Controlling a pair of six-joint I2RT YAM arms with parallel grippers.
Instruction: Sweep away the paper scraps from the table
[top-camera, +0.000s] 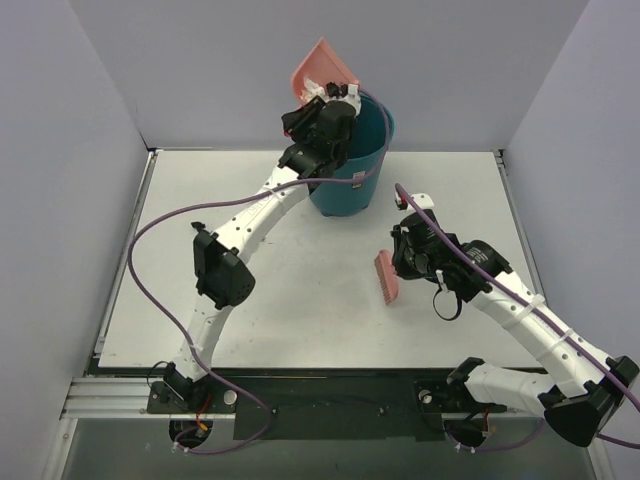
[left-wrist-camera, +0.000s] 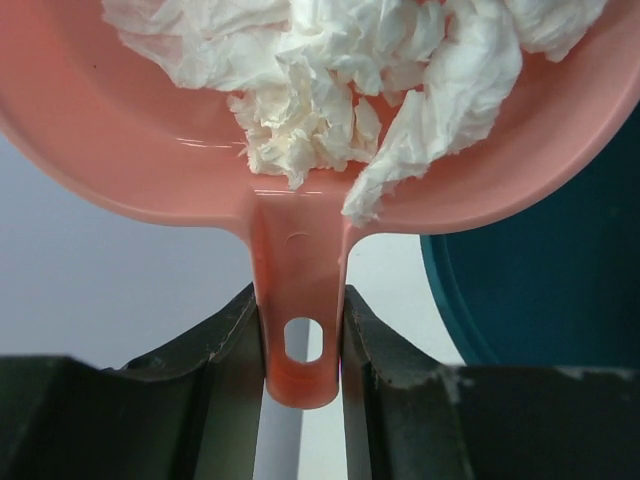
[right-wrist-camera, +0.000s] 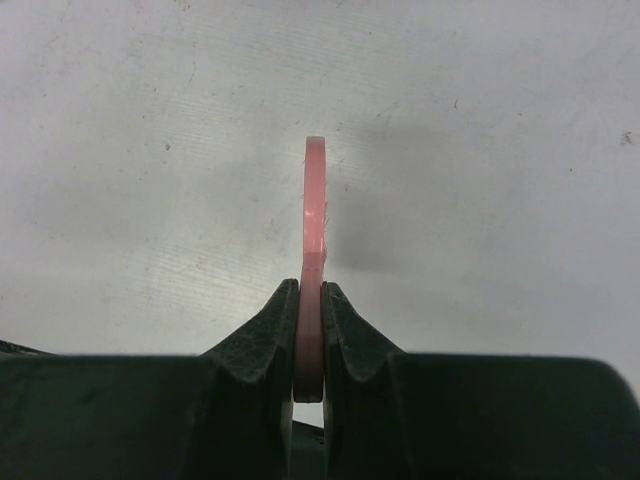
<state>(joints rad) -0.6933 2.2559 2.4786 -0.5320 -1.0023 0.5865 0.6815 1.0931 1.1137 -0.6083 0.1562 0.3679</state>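
My left gripper (top-camera: 328, 103) is shut on the handle of the pink dustpan (top-camera: 322, 68), held raised and tilted over the rim of a teal bin (top-camera: 355, 172). In the left wrist view the gripper (left-wrist-camera: 299, 300) clamps the handle, and the dustpan (left-wrist-camera: 110, 140) holds white crumpled paper scraps (left-wrist-camera: 330, 80). My right gripper (top-camera: 407, 262) is shut on the pink brush (top-camera: 387, 277), held well above the white table (top-camera: 300, 330). In the right wrist view the gripper (right-wrist-camera: 310, 297) clamps the brush (right-wrist-camera: 315, 210) edge-on. I see no scraps on the table.
The teal bin also shows in the left wrist view (left-wrist-camera: 540, 290), standing at the table's back middle. Grey walls close in the left, back and right sides. A purple cable loops from the left arm over the table's left half.
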